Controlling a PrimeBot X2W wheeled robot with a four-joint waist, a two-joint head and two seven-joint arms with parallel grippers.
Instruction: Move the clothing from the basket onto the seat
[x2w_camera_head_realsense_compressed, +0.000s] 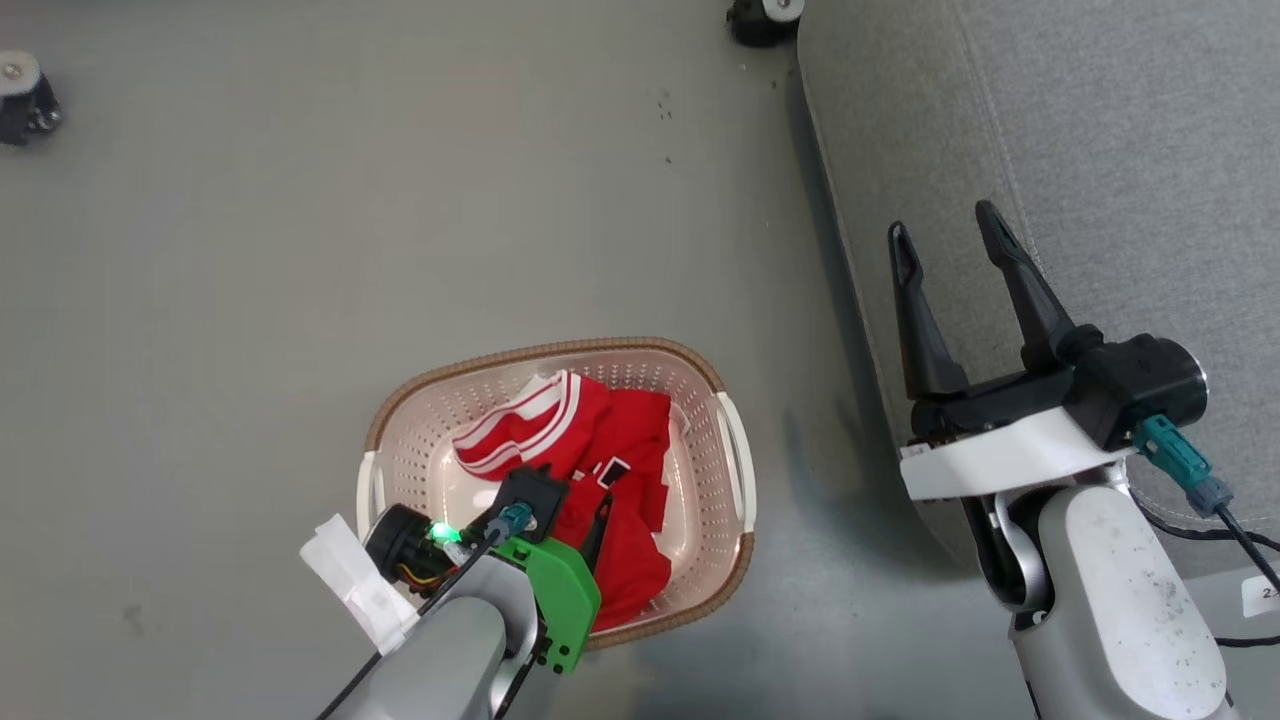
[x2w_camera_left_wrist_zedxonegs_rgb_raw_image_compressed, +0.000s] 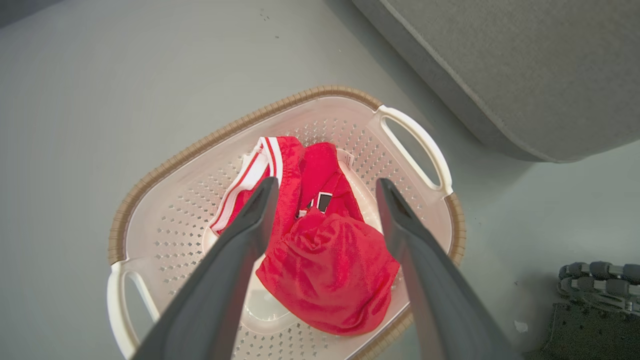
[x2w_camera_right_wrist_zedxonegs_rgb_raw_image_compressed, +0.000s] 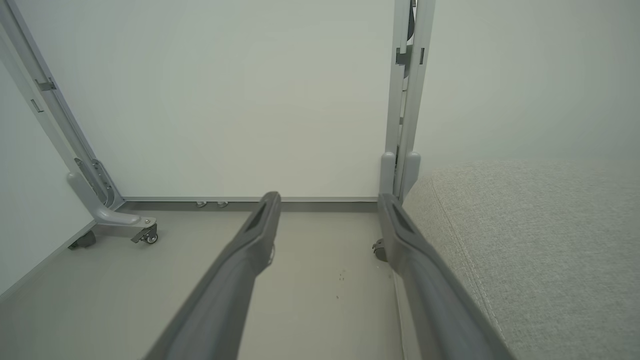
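Observation:
The basket (x2w_camera_head_realsense_compressed: 560, 350) stands on the grey floor just left of the seat (x2w_camera_head_realsense_compressed: 1100, 150). In it lies the clothing: a red jersey with white-striped trim (x2w_camera_head_realsense_compressed: 520, 425) and a plain red top (x2w_camera_head_realsense_compressed: 630, 570), bunched together. My left gripper (x2w_camera_left_wrist_zedxonegs_rgb_raw_image_compressed: 325, 187) hovers open above the basket (x2w_camera_left_wrist_zedxonegs_rgb_raw_image_compressed: 200, 145), fingers pointing down at the red top (x2w_camera_left_wrist_zedxonegs_rgb_raw_image_compressed: 330, 270) and jersey trim (x2w_camera_left_wrist_zedxonegs_rgb_raw_image_compressed: 250, 172) without touching them. My right gripper (x2w_camera_head_realsense_compressed: 942, 225) is open and empty over the seat's left edge. In the right wrist view the gripper (x2w_camera_right_wrist_zedxonegs_rgb_raw_image_compressed: 328, 199) points along the floor beside the seat (x2w_camera_right_wrist_zedxonegs_rgb_raw_image_compressed: 525, 240).
Caster wheels (x2w_camera_head_realsense_compressed: 25, 100) (x2w_camera_head_realsense_compressed: 765, 15) sit on the floor at the far left and by the seat's top corner. A wheeled metal frame leg (x2w_camera_right_wrist_zedxonegs_rgb_raw_image_compressed: 115, 220) and white wall panels stand beyond. My dark base (x2w_camera_left_wrist_zedxonegs_rgb_raw_image_compressed: 595, 300) lies right of the basket.

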